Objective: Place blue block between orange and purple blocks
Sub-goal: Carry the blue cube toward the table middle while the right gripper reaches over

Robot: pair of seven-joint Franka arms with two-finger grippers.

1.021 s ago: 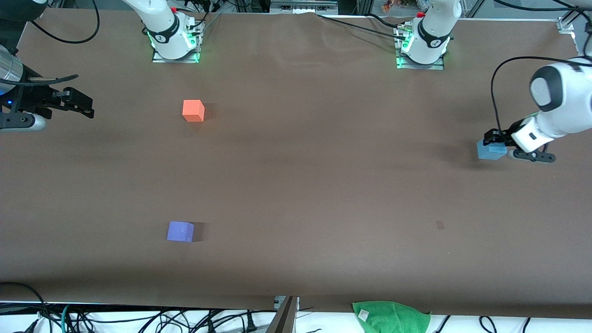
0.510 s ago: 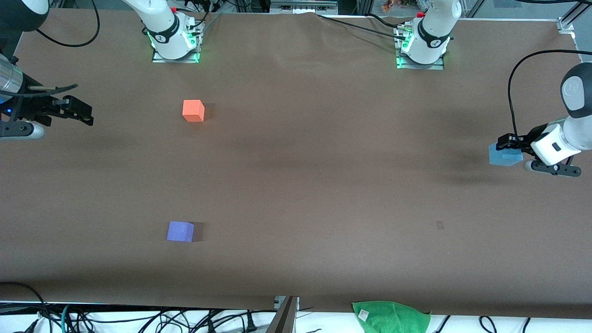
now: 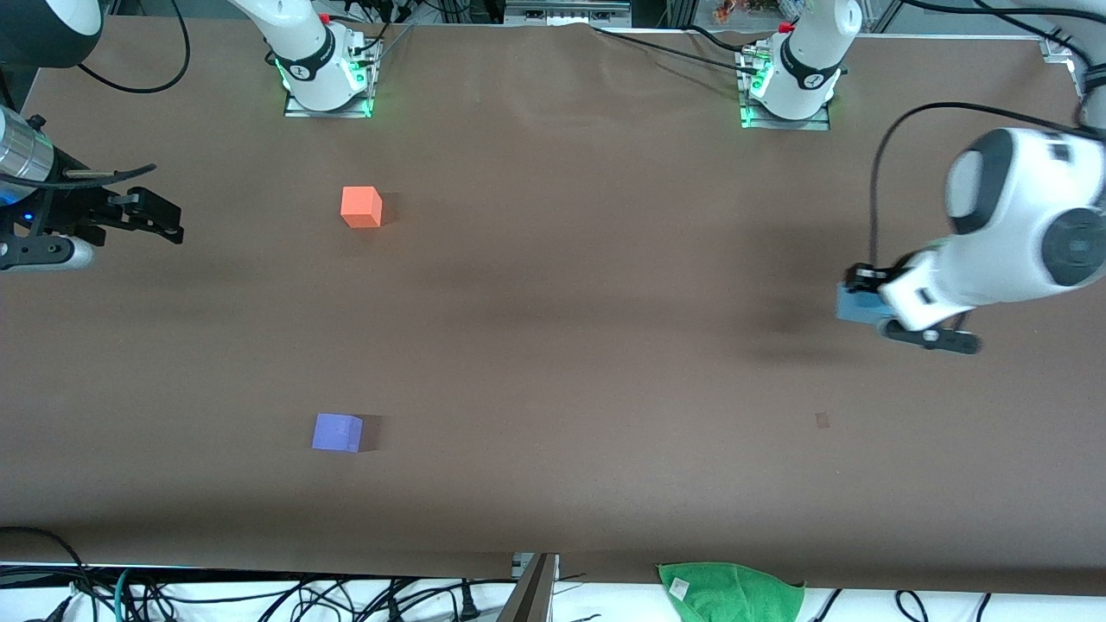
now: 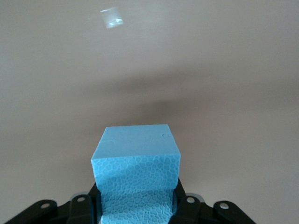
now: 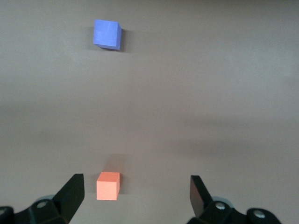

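Bare brown table [image 3: 570, 328] runs from the left gripper [image 3: 851, 294], up over its own end with the blue block [image 3: 851, 304], to the gap between orange block [image 3: 361, 207] and purple block [image 3: 337, 432]. The right gripper [image 3: 168, 223] waits off at the edge.

A robotics lab: two white arms bolted by green-lit bases [image 3: 327, 82] to a brown-covered table [image 3: 570, 363], loose cables [image 3: 259, 596] strung along its edge, metal framing and a green cloth [image 3: 734, 592] nearby.
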